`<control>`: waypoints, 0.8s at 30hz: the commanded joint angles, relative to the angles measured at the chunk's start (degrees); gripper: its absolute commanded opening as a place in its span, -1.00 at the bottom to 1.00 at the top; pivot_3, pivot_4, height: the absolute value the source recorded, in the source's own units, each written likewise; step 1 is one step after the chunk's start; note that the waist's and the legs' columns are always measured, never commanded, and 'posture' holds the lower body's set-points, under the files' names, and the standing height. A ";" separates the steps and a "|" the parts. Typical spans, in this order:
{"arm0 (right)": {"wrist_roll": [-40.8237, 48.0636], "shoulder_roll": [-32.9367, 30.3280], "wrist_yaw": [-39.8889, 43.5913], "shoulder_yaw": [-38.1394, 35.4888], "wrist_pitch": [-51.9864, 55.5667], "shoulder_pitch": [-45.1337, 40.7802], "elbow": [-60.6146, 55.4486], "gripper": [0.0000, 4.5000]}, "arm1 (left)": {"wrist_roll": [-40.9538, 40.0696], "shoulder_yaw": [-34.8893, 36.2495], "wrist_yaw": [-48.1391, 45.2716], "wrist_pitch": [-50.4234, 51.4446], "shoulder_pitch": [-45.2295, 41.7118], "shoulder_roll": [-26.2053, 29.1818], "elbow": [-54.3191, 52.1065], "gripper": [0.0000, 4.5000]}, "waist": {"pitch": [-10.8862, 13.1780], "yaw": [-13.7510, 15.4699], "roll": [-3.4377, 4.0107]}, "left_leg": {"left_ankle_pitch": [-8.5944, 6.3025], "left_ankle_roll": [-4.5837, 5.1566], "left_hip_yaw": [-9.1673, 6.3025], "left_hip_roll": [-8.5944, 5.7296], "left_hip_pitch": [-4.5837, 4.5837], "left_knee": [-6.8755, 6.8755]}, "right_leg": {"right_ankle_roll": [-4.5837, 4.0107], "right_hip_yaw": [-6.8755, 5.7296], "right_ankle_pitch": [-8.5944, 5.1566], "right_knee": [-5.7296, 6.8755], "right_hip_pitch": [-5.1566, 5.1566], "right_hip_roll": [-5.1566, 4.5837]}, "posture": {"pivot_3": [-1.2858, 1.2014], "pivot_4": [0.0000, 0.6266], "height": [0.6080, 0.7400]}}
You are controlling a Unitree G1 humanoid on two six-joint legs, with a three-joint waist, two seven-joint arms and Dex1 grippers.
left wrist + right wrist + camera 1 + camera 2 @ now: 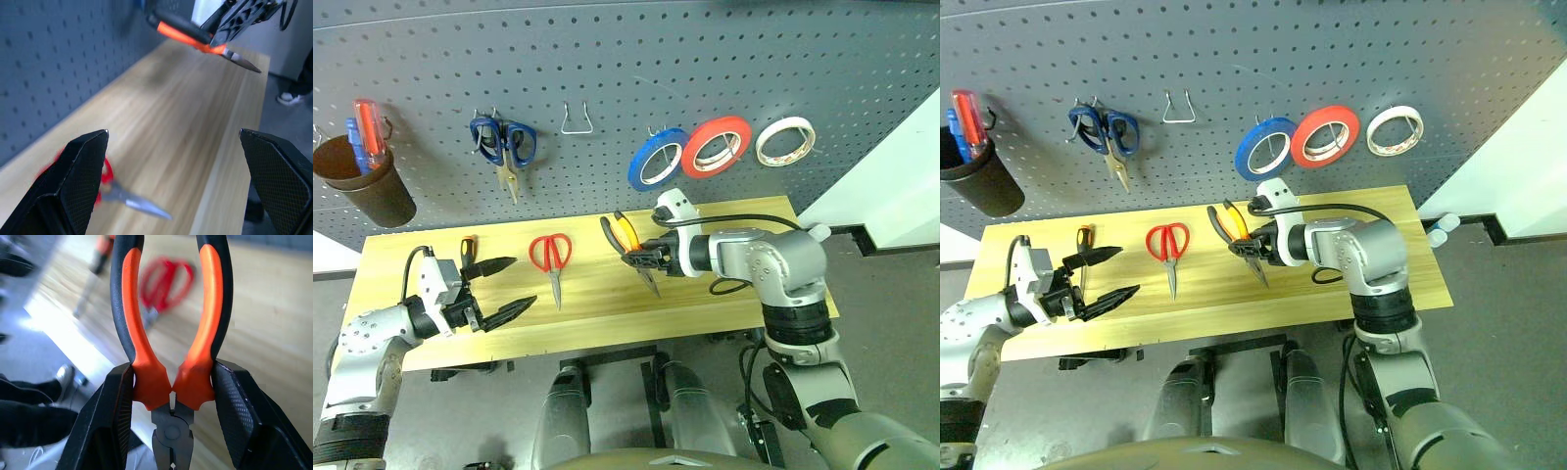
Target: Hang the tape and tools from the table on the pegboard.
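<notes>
Item one: my right gripper (641, 258) is pinching the pliers (171, 367), one finger on each side of the orange-and-black handles near the pivot, and is holding them above the table (744, 294) with the handles rising toward the pegboard (626, 69) and the metal nose pointing down.

Item two: my left gripper (504, 286) is hovering over the table's left part, fingers spread wide and gripping nothing.

Item three: the red-handled scissors (551, 258) are lying flat on the table between my two grippers, blades pointing toward the near edge.

Item four: the screwdriver (466, 253) is lying on the table just beside my left gripper's upper finger.

Item five: the cream-white tape (785, 140) is already hanging on the pegboard, rightmost in a row with the red roll (717, 145) and the blue roll (657, 160).

Item six: the blue-handled scissors (503, 144) are hanging on the pegboard at upper left, beside a bare wire hook (577, 119).
</notes>
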 commanded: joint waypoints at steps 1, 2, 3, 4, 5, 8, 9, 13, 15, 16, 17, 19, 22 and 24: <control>6.15 -1.26 3.30 -4.46 -2.94 -0.83 -5.89 -0.08 | -4.50 3.79 -0.37 1.35 0.41 -0.10 -3.13 1.00 | -0.81 0.09 -0.07 | 0.00 -0.01 0.00 0.00 -0.02 0.03 | 0.03 0.00 0.03 -0.03 0.02 -0.01 | 0.16 -0.68 1.00; 6.95 -1.38 3.41 -5.14 -3.61 -1.33 -6.01 -0.08 | -4.97 4.21 -0.09 1.62 0.03 -0.08 -3.27 1.00 | -1.30 0.11 -0.14 | 0.01 -0.01 0.02 0.00 -0.03 0.05 | 0.06 0.00 0.06 -0.04 0.04 -0.01 | 0.16 -0.71 1.00; 7.85 -1.28 3.25 -6.08 -4.32 -2.06 -6.30 -0.08 | -5.21 4.66 0.17 1.49 -0.19 -0.02 -3.66 1.00 | -1.75 0.13 -0.21 | 0.01 -0.01 0.02 0.00 -0.02 0.04 | 0.17 -0.01 0.12 -0.06 0.05 -0.01 | 0.16 -0.73 1.00; 8.50 -1.02 2.96 -6.77 -5.11 -2.88 -6.16 -0.08 | -5.46 5.04 0.37 1.47 -0.66 -0.01 -3.67 1.00 | -2.36 0.15 -0.24 | 0.01 -0.01 0.02 0.00 -0.01 0.04 | 0.20 -0.02 0.13 -0.07 0.08 -0.01 | 0.16 -0.77 1.00; 9.32 -0.78 2.57 -7.64 -5.49 -3.88 -6.24 -0.08 | -5.77 5.58 0.77 1.42 -1.04 -0.04 -4.07 1.00 | -2.89 0.13 -0.22 | 0.01 -0.02 0.02 0.00 -0.01 0.05 | 0.22 -0.02 0.15 -0.07 0.10 -0.01 | 0.15 -0.79 1.00; 10.35 0.22 1.02 -8.79 -8.08 -6.94 -5.16 -0.08 | -6.55 6.74 1.45 1.65 -2.73 -0.23 -4.42 1.00 | -4.38 0.06 -0.23 | 0.05 -0.09 0.02 0.00 0.07 0.10 | 0.22 -0.02 0.26 -0.10 0.21 -0.01 | 0.16 -0.88 1.00; 10.59 0.70 0.28 -9.14 -8.72 -8.10 -4.56 -0.08 | -6.98 7.03 1.64 1.86 -3.05 -0.27 -4.77 1.00 | -4.84 -0.01 -0.22 | 0.07 -0.12 0.02 0.00 0.12 0.10 | 0.21 -0.02 0.30 -0.11 0.26 0.00 | 0.16 -0.89 1.00; 9.20 2.04 -1.88 -8.15 -14.20 -11.88 -1.01 -0.08 | -7.65 7.57 1.68 2.35 -4.66 -0.03 -4.27 1.00 | -6.40 -0.19 -0.07 | 0.08 -0.16 0.03 0.02 0.82 0.01 | 0.02 -0.04 0.30 -0.24 0.98 0.04 | 0.16 -0.95 1.00; 8.54 3.20 -3.22 -7.79 -16.97 -14.44 1.87 -0.08 | -7.82 7.97 1.61 2.29 -5.73 0.13 -3.37 1.00 | -7.41 -0.40 0.09 | 0.04 -0.21 0.02 0.19 1.13 -0.36 | -0.05 -0.28 0.72 -1.17 1.54 0.10 | 0.16 -0.95 1.00; 8.24 3.80 -3.89 -7.60 -18.31 -15.68 3.41 -0.08 | -7.95 8.32 1.65 2.38 -6.21 0.19 -2.95 1.00 | -7.83 -0.40 0.19 | -0.03 -0.33 0.03 0.22 1.13 -0.54 | -0.08 -0.37 0.96 -1.53 1.66 0.08 | 0.16 -0.95 1.00; 7.62 4.43 -4.40 -7.12 -20.19 -16.87 4.94 -0.08 | -8.25 8.79 1.60 2.60 -6.51 0.32 -2.69 1.00 | -8.14 -0.41 0.25 | -0.04 -0.34 0.02 0.27 1.15 -0.76 | -0.08 -0.49 1.23 -2.00 1.79 0.09 | 0.16 -0.95 1.00; 6.12 5.58 -5.39 -6.03 -23.90 -19.06 8.33 -0.08 | -9.09 9.58 1.60 3.44 -7.18 0.54 -2.29 1.00 | -8.70 -0.40 0.35 | -0.04 -0.34 0.02 0.27 1.17 -0.88 | -0.10 -0.54 1.36 -2.16 1.83 0.09 | 0.16 -0.95 1.00; 2.85 8.32 -8.26 -4.52 -30.52 -23.03 15.66 -0.08 | -10.93 11.11 2.53 5.79 -8.22 1.21 -3.31 1.00 | -8.96 -0.29 0.27 | 0.07 -0.18 0.02 0.26 1.26 -0.87 | -0.10 -0.52 1.32 -2.07 1.83 0.14 | 0.17 -0.95 1.00; 1.11 9.53 -9.33 -3.69 -34.08 -25.00 20.03 -0.08 | -11.81 12.00 3.15 7.39 -8.60 1.61 -4.10 1.00 | -9.03 -0.20 0.26 | 0.11 -0.22 0.02 0.26 1.26 -0.86 | -0.09 -0.50 1.33 -2.03 1.82 0.15 | 0.17 -0.95 1.00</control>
